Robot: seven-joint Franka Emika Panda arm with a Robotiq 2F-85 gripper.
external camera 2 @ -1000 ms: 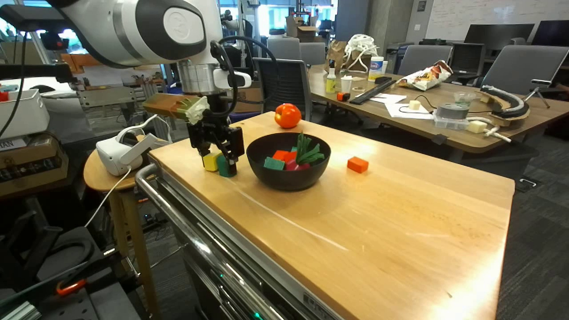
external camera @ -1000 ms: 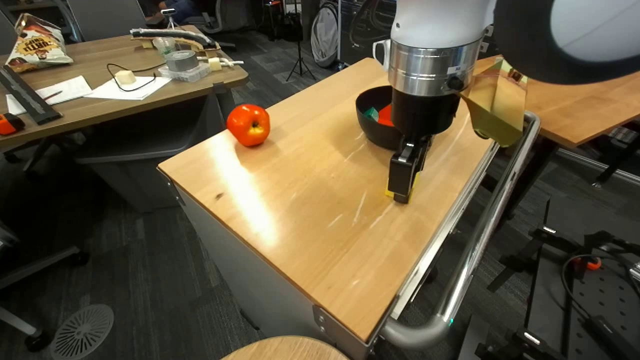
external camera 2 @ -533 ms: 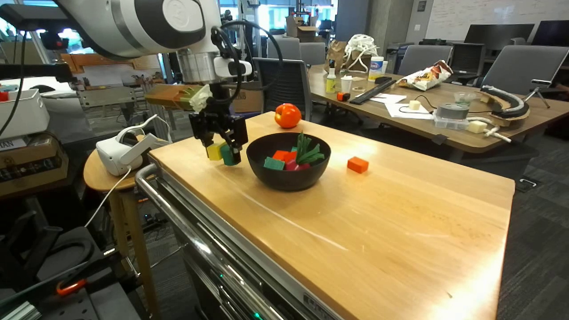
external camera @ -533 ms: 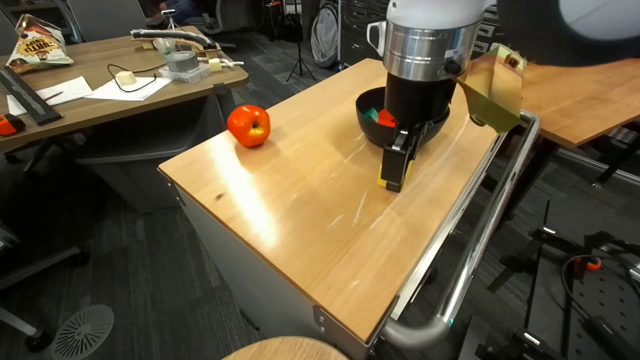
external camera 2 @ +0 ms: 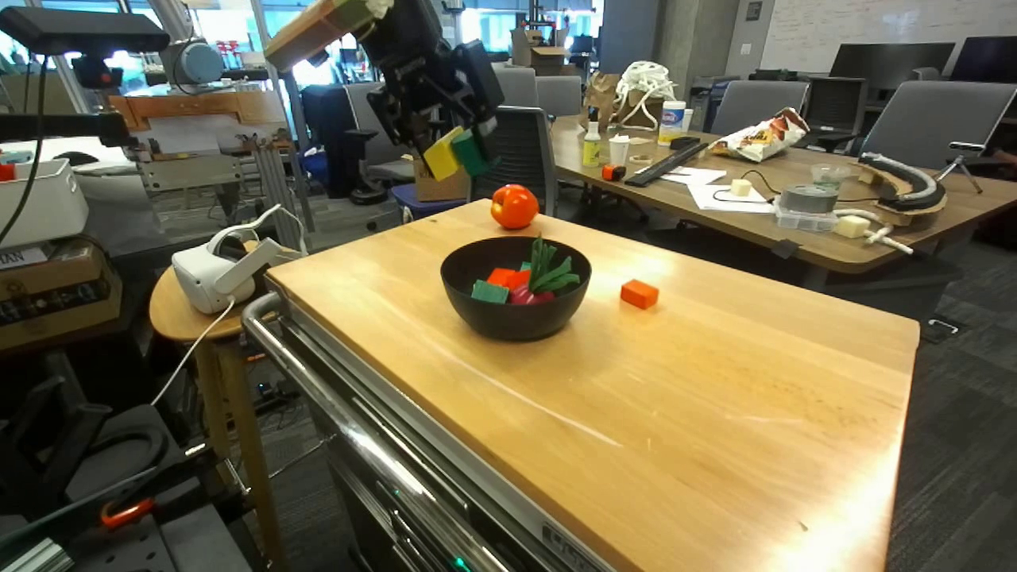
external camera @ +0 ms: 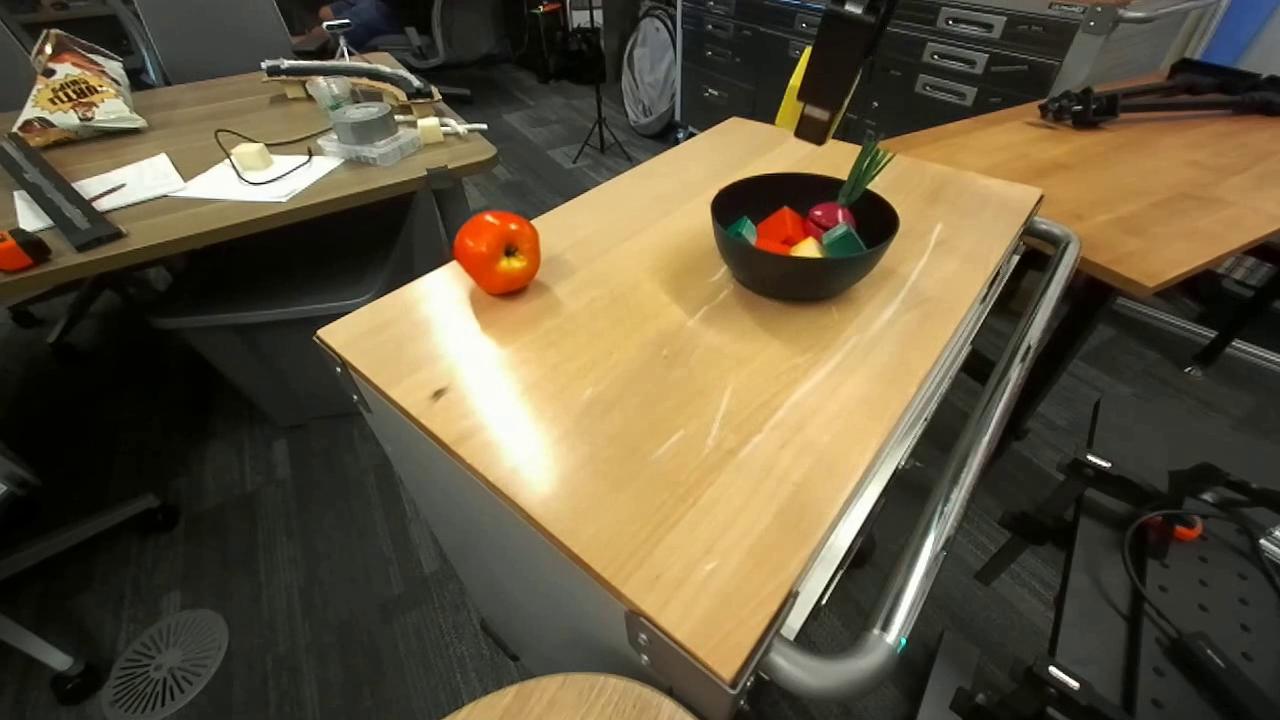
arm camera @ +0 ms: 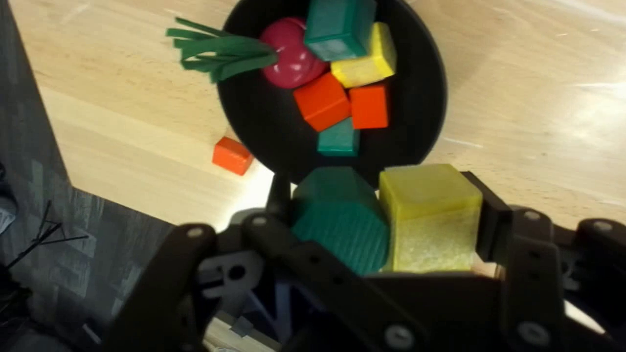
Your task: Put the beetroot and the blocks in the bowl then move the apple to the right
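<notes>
My gripper (external camera 2: 457,147) is raised and tilted above the table, shut on a green block (arm camera: 340,220) and a yellow block (arm camera: 433,217) side by side. It also shows at the top of an exterior view (external camera: 825,95). The black bowl (external camera 2: 516,324) stands below the gripper in the wrist view (arm camera: 415,129). It holds the dark-red beetroot (arm camera: 288,54) with green stalks over the rim, plus several red, green and yellow blocks. One red-orange block (external camera 2: 639,294) lies on the table beside the bowl. The red-orange apple (external camera: 497,252) stands on the table in both exterior views, outside the wrist view.
The wooden cart top (external camera: 640,430) has a metal handrail (external camera: 960,480) along one edge. A stool with a white headset (external camera 2: 210,274) stands beside the cart. A desk with tape, papers and a snack bag (external camera 2: 763,137) stands behind.
My gripper has lifted the green and yellow blocks from the table beside the bowl and carried them up, tilting. The bowl, its contents and the apple have not moved.
</notes>
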